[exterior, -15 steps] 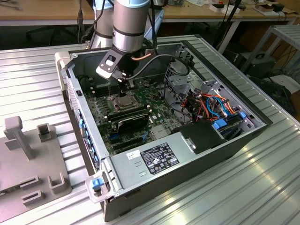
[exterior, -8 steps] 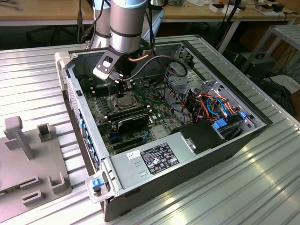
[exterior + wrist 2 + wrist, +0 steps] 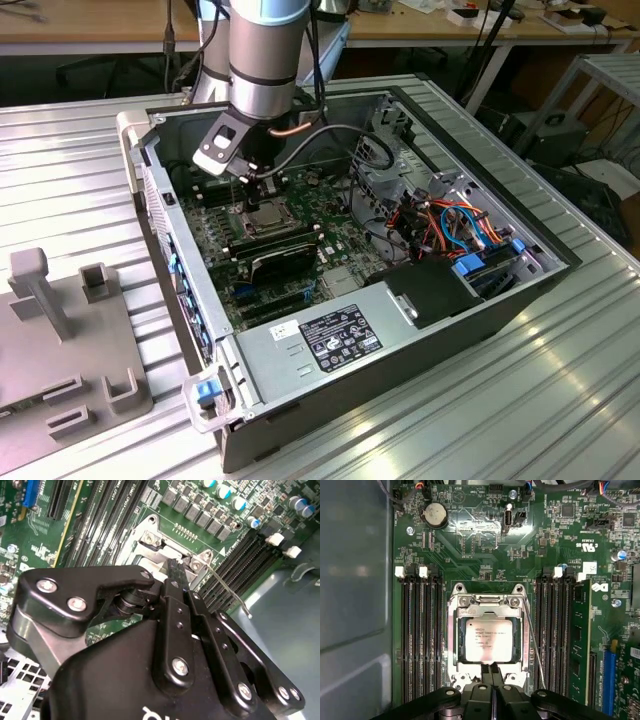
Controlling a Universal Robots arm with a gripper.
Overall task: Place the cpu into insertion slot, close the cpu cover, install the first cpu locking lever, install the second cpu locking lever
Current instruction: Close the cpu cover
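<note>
Cpu: the silvery-topped cpu [image 3: 486, 640] lies flat in the insertion slot [image 3: 461, 645], its print facing up
Cover: the cpu cover [image 3: 487, 611] is down over the chip, its silver frame ringing the metal top, which shows through the square window
Lever: a thin wire locking lever [image 3: 533, 645] runs along one side of the cover and angles away from the socket; in the second wrist view its hooked end [image 3: 248, 614] stands out past the memory slots
Gripper: the gripper [image 3: 492, 672] has its two black fingers pressed together with nothing seen between them, tips at the edge of the cover
Board: long black memory slots [image 3: 420, 640] flank the socket on the green circuit board [image 3: 470, 540]
Setting: in the exterior view the arm reaches down into an open computer case [image 3: 300, 390] on a ribbed metal table [image 3: 500, 420], the gripper [image 3: 262, 192] poised right over the socket
</note>
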